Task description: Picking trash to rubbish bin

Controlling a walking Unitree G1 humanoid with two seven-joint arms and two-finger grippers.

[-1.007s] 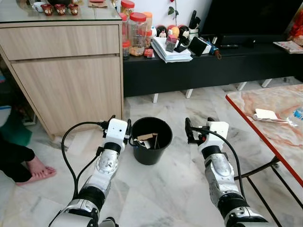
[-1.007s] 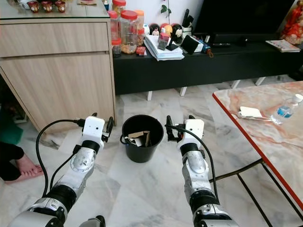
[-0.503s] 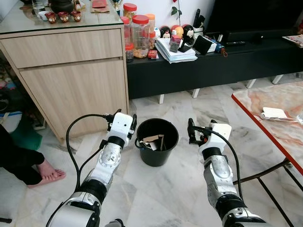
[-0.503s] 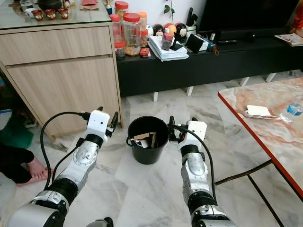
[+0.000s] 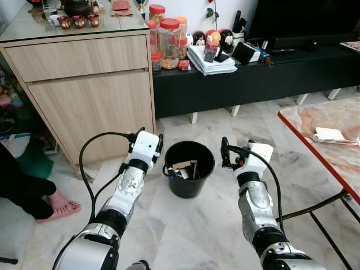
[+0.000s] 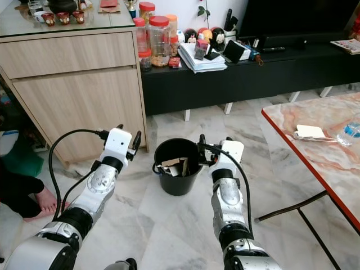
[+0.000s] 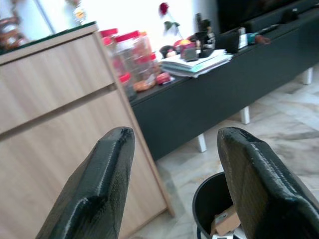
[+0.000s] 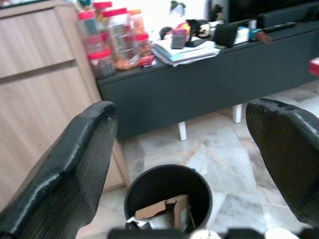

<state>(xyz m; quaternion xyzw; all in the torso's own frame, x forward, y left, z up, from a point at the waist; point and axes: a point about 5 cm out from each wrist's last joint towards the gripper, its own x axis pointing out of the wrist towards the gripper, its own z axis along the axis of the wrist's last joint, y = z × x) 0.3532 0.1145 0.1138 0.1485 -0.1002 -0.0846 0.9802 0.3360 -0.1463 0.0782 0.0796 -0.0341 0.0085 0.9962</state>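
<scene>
A black rubbish bin (image 5: 189, 169) stands on the marble floor in front of me, holding cardboard scraps (image 5: 181, 166). My left gripper (image 5: 148, 135) hovers just left of the bin's rim, open and holding nothing. On the other side my right gripper (image 5: 235, 150) hangs open and bare beside the rim. The left wrist view looks between its fingers (image 7: 99, 184) at the bin (image 7: 219, 209). The right wrist view shows the bin (image 8: 167, 191) below its fingers (image 8: 79, 164). A white crumpled paper (image 6: 309, 131) and a plastic bottle (image 6: 350, 132) lie on the marble table (image 6: 315, 163) at the right.
A wooden cabinet (image 5: 84, 84) stands at the left, close to the bin. Behind runs a black TV console (image 5: 253, 79) with jars (image 5: 166, 42) and stacked papers (image 5: 212, 62). A person's foot (image 5: 56, 205) rests on the floor at far left. The table's red edge (image 5: 315, 163) borders the right.
The head camera has shifted, so the whole scene has slid slightly. Both grippers stay open beside the bin; the right one sits a little closer to the rim.
</scene>
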